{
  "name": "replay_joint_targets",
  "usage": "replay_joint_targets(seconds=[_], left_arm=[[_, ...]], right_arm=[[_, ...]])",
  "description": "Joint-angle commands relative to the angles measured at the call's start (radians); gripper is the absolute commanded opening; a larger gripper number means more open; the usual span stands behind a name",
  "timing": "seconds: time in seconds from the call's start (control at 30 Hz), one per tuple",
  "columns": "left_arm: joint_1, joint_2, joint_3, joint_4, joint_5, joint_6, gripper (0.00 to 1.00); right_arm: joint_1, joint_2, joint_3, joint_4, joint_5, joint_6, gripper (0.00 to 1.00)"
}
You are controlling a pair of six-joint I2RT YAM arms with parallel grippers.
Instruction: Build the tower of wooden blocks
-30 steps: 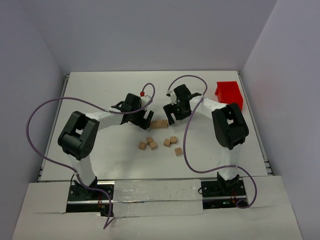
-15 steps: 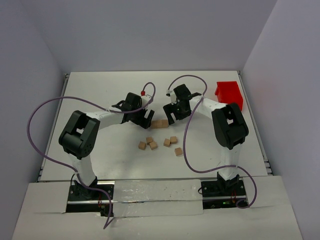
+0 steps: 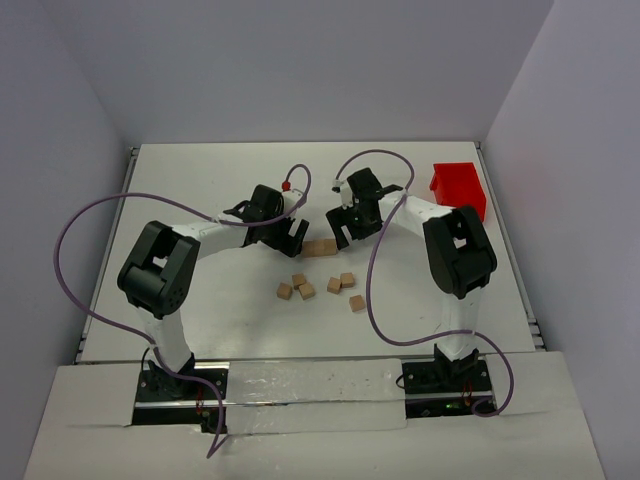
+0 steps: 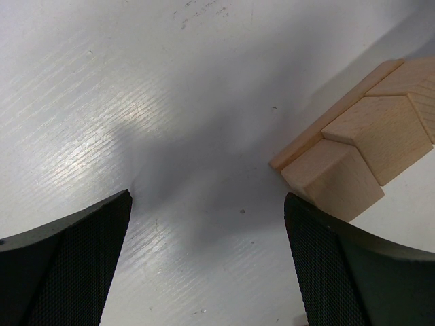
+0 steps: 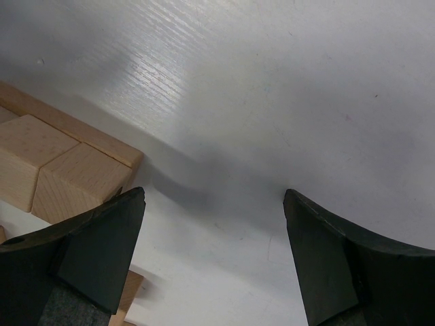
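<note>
At tabletop (image 3: 200, 180) centre, the low tower (image 3: 320, 246), long axis 9-to-3, lies between two empty, wide-open grippers: left gripper (image 3: 292, 238) at its 9 o'clock, right gripper (image 3: 343, 236) near 2. Loose wood blocks (image 3: 307, 291) wait at 6 o'clock.

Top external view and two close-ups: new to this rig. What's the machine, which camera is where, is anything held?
Two robot arms are bolted to a white table at its near edge. The wide picture looks down from above and behind; each close-up comes from a wrist camera, its own dark fingers at the bottom. The left claw and right claw are open, holding nothing. Between them sits the started tower of wood cubes; six loose wood blocks lie nearer the bases. A red bin stands far right.
</note>
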Motion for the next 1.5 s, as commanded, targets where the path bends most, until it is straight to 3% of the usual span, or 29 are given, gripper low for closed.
replay_joint_targets(seconds=[0.0,0.67,0.93,1.3,1.47], left_arm=[[-0.007,-0.021,0.006,0.033,0.018,-0.005,0.99],[0.0,-0.056,-0.009,0.03,-0.001,0.011,0.99],[0.02,-0.143,-0.036,0.006,-0.044,0.05,0.99],[0.143,-0.377,-0.067,-0.113,0.062,0.118,0.99],[0.163,-0.581,-0.156,-0.178,0.207,0.27,0.99]], right_arm=[[0.005,0.019,0.048,0.009,-0.014,0.0,0.9],[0.011,0.007,0.037,0.0,-0.004,-0.012,0.9],[0.011,-0.057,0.026,-0.025,0.02,-0.027,0.99],[0.009,-0.209,-0.006,-0.098,0.08,-0.071,1.0],[0.005,-0.325,-0.034,-0.119,0.076,-0.081,1.0]])
